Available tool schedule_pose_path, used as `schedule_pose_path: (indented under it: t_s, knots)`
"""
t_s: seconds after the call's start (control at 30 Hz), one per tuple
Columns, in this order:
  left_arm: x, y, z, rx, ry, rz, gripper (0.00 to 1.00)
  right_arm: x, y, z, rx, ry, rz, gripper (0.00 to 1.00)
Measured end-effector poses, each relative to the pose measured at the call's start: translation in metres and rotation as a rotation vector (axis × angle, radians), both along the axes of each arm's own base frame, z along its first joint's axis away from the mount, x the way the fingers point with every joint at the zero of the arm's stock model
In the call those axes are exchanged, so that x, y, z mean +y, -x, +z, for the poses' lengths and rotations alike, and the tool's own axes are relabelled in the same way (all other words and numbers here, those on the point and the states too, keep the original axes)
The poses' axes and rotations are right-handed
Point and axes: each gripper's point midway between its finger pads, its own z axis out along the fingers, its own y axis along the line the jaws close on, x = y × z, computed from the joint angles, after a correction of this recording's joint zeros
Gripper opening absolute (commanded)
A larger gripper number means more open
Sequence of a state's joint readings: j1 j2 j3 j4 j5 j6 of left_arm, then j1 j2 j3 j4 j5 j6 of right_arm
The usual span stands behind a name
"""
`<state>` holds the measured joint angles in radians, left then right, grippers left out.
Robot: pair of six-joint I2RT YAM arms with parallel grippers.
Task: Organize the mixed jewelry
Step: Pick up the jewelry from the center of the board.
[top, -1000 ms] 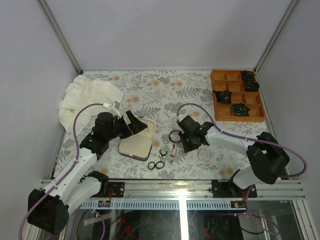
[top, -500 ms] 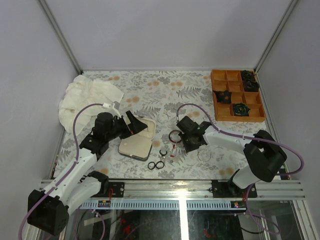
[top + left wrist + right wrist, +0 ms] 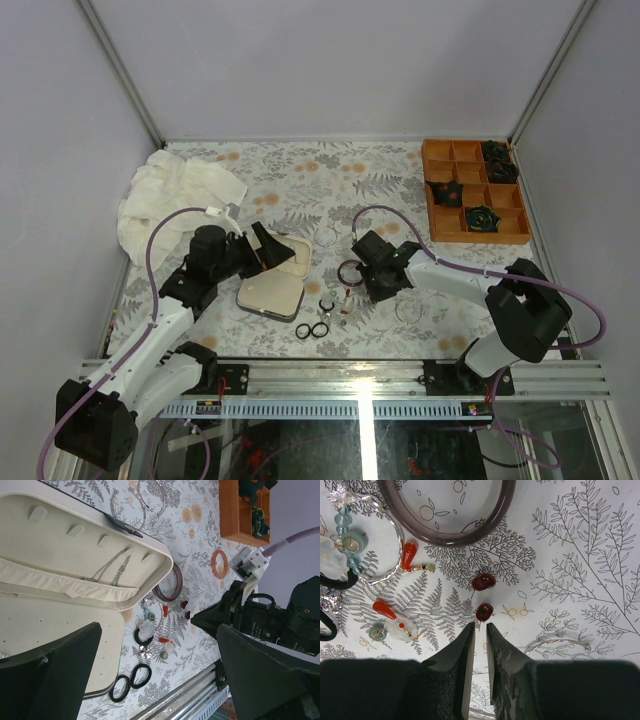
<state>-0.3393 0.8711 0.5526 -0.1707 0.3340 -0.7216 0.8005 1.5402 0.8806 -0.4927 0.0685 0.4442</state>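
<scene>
The mixed jewelry lies loose on the floral table between the arms. In the right wrist view two dark red earrings (image 3: 484,611) lie just ahead of my right gripper (image 3: 480,627). Its jaws stand a narrow gap apart, with the nearer earring's thin pin at the tips. Beyond lie a dark bangle (image 3: 455,541), a silver hoop (image 3: 401,537) and red drop earrings (image 3: 409,555). My left gripper (image 3: 272,250) hangs wide open over the open cream-lined case (image 3: 55,555), holding nothing. Black rings (image 3: 149,673) rest by the case's near corner.
An orange divided tray (image 3: 475,240) with black rosettes stands at the back right. A crumpled white cloth (image 3: 175,195) lies at the back left. A chain (image 3: 107,570) lies in the case lid. A thin silver wire (image 3: 555,641) sits right of my right fingers.
My right gripper has crept a little towards the dark red earrings and its jaws have narrowed. The left arm has not moved.
</scene>
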Motion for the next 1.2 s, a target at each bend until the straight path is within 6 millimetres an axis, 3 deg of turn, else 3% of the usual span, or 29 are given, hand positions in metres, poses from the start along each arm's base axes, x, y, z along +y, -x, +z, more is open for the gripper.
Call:
schedule_pose_path:
  t_s: [0.37, 0.53, 0.67, 0.9, 1.2]
  knots:
    - [0.0, 0.0, 0.001, -0.004, 0.001, 0.0, 1.0, -0.001, 0.001, -0.005, 0.013, 0.014, 0.0, 0.19]
    - [0.0, 0.0, 0.001, -0.004, 0.001, 0.0, 1.0, -0.002, 0.002, -0.008, 0.019, 0.021, 0.0, 0.12]
    - [0.0, 0.0, 0.001, -0.004, 0.001, 0.0, 1.0, -0.002, 0.002, -0.008, 0.018, 0.022, 0.0, 0.0]
    - [0.0, 0.0, 0.001, -0.004, 0.001, 0.0, 1.0, -0.004, -0.001, -0.007, 0.007, 0.031, 0.002, 0.0]
    - [-0.003, 0.002, 0.003, -0.017, 0.019, -0.017, 1.0, 0.003, -0.006, 0.015, -0.048, -0.04, 0.018, 0.0]
